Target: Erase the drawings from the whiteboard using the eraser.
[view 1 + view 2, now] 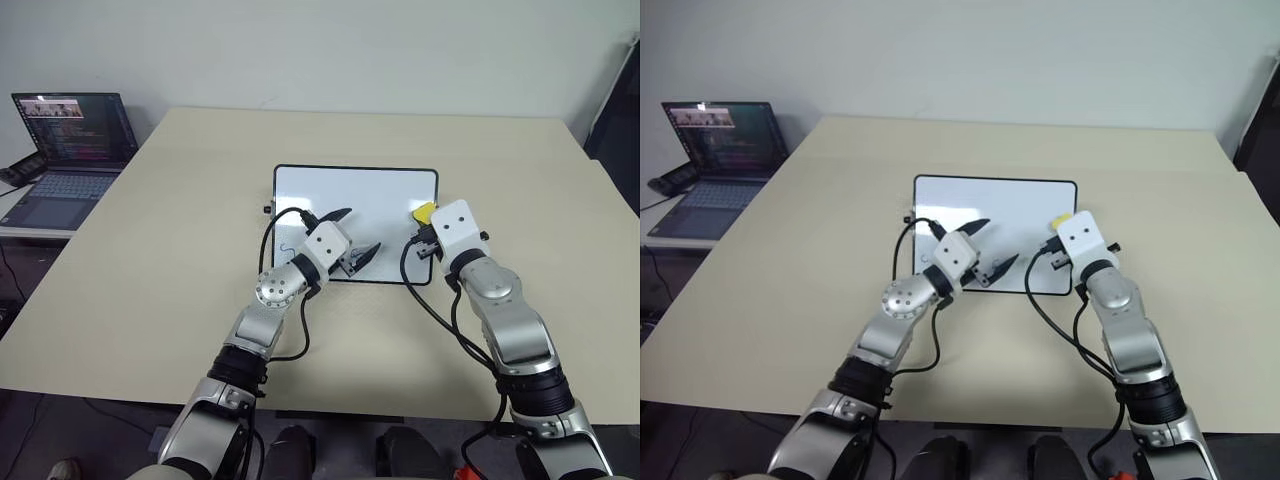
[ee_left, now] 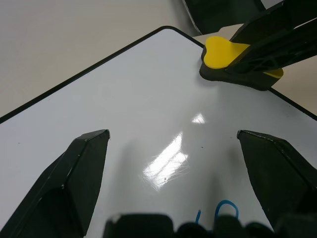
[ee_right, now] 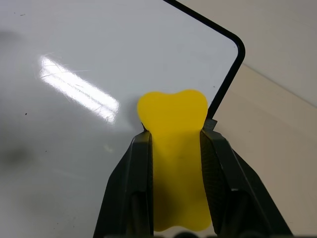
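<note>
One whiteboard [image 1: 370,195], one yellow eraser [image 3: 173,148] and two grippers share a single beige table [image 1: 150,260].

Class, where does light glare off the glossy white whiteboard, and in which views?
Left wrist view: a bright streak on the glossy white whiteboard between the open left gripper fingers. Right wrist view: a streak beside the yellow eraser, clamped in the right gripper.

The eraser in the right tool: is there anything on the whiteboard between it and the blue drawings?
No. The open left tool hovers over the whiteboard, between the eraser near its right edge and the drawings near its front edge. The bare board between them holds nothing.
</note>
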`<state>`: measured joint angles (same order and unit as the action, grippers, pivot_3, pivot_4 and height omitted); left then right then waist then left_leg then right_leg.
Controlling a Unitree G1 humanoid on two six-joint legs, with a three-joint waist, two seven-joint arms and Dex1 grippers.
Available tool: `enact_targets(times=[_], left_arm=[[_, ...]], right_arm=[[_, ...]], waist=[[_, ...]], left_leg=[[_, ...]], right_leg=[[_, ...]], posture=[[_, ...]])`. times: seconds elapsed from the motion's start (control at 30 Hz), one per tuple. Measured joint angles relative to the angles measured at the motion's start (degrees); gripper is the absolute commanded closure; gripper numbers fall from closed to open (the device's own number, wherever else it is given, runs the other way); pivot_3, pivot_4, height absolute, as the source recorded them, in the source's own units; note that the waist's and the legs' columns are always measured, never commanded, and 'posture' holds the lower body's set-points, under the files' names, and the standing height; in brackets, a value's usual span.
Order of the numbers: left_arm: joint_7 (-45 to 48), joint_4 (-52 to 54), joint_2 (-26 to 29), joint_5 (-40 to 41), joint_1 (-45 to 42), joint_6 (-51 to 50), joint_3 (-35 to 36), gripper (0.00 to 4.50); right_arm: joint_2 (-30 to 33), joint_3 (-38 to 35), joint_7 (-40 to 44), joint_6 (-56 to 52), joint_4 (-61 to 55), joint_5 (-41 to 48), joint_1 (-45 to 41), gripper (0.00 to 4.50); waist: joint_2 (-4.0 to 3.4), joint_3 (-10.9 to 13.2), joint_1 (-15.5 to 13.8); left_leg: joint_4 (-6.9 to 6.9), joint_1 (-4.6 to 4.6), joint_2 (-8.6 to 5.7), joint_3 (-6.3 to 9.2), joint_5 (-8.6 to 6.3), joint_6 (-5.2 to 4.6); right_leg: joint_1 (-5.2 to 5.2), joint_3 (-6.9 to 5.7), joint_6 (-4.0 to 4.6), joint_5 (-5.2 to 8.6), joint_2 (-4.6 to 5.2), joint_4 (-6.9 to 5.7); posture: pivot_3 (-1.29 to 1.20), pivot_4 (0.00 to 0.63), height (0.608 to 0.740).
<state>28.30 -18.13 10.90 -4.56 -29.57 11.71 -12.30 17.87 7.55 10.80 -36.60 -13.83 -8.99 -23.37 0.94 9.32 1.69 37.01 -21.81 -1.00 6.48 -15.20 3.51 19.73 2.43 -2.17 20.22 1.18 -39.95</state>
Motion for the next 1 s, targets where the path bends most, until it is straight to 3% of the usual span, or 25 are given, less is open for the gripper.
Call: enact_targets(times=[0.33, 0.67, 0.8, 1.0], left_arm=[[-0.2, 13.0, 0.6, 0.6, 9.5, -5.1, 0.4, 0.0], [-6.1, 31.7, 0.9, 1.9, 29.4, -15.8, 5.5, 0.0], [-6.2, 32.2, 0.9, 2.5, 35.0, -16.9, 5.1, 0.0], [-4.9, 29.4, 0.1, 5.0, 33.3, -14.5, 4.2, 0.0]], right_arm=[[0.0, -0.3, 4.6, 0.4, -4.1, 3.2, 4.4, 3.49], [0.2, 1.6, 11.4, 5.4, -7.7, 6.9, 6.9, 3.49], [-0.4, 2.6, 11.6, 6.1, -6.5, 6.8, 5.3, 3.49], [-3.4, 5.7, 11.0, 8.2, -1.4, 5.4, -2.4, 3.49]], waist=[[-0.01, 0.0, 0.3], [-0.04, 0.1, 0.2], [-0.05, 0.1, 0.1], [-0.05, 0.1, 0.1]], left_leg=[[-0.08, -0.21, 0.08, -0.14, -0.01, 0.0], [-0.14, -0.25, 0.18, -0.18, -0.02, 0.0], [-0.14, -0.25, 0.18, -0.15, -0.02, 0.0], [-0.15, -0.23, 0.18, -0.17, -0.02, 0.0]], right_leg=[[0.3, 0.1, 0.0, 0.0, 0.05, 0.07], [0.36, 0.14, 0.01, 0.01, 0.04, 0.13], [0.36, 0.12, 0.01, 0.01, 0.03, 0.11], [0.36, 0.09, 0.02, 0.0, 0.02, 0.11]], posture=[[0.0, 0.15, 0.74], [0.0, 0.15, 0.74], [0.0, 0.15, 0.74], [0.0, 0.15, 0.74]])
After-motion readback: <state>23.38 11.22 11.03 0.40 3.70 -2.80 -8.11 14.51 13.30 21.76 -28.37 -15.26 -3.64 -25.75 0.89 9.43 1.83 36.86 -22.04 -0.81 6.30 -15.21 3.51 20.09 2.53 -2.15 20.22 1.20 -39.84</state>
